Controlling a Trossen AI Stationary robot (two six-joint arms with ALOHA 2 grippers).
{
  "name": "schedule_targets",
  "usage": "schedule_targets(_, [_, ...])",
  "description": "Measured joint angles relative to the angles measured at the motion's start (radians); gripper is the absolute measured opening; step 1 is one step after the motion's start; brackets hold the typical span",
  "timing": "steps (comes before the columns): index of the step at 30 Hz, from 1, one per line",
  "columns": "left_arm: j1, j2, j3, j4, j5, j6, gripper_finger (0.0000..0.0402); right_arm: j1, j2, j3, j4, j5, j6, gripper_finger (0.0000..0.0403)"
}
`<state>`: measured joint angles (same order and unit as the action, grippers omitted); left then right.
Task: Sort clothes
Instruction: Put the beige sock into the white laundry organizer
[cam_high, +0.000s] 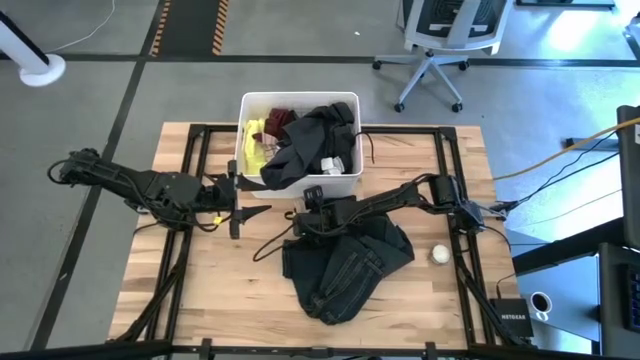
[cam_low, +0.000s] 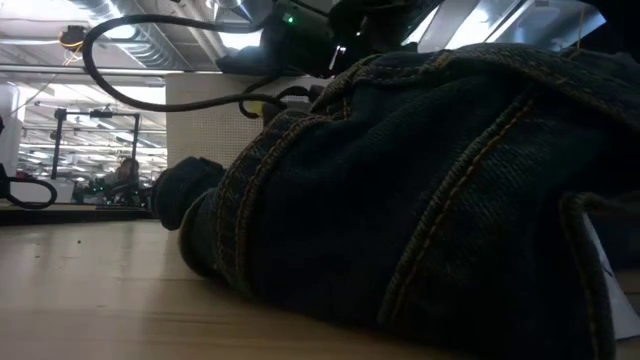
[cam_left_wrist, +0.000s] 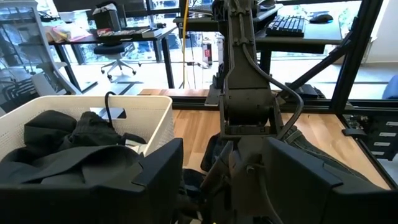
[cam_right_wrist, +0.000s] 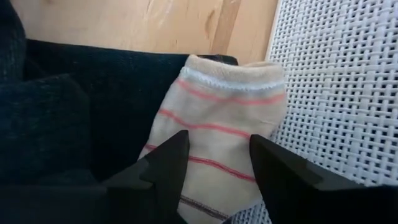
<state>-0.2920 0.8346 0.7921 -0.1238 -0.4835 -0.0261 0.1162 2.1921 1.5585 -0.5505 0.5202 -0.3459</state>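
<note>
While I line up the sock:
Right pincer (cam_right_wrist: 214, 171): spread, straddling striped sock (cam_right_wrist: 217, 140) beside basket (cam_right_wrist: 336, 93).
Left pincer (cam_left_wrist: 224, 180): spread, waiting nearby.

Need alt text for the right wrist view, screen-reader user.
The right hand, fingers apart, is poised over a cream sock with thin red stripes. The sock lies on dark denim beside the white mesh basket wall, with bare wooden table beyond.

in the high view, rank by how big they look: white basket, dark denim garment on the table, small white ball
1. Dark denim garment and white basket: they look much alike, so I won't rank them.
2. Small white ball, by far the smallest.
</note>
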Motion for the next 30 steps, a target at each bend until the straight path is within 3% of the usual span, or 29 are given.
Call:
schedule_targets(3, [0.0,0.0,0.0,0.0,0.0,0.0,0.0214,0.0,0.0,0.0,-0.001,-0.006,-0.001,0.0156])
schedule_targets(10, [0.0,0.0,0.0,0.0,0.0,0.0,0.0214,-0.001,0.0,-0.001,-0.003,-0.036,-0.03,0.0017])
schedule_targets(18, [0.0,0.0,0.0,0.0,0.0,0.0,0.0214,0.036,-0.001,0.034,-0.036,0.04,-0.098,0.0008])
schedule_targets(30, [0.0,0.0,0.0,0.005,0.0,-0.031,0.0214,0.231,-0.143,0.127,-0.088,0.384,-0.107,0.0008])
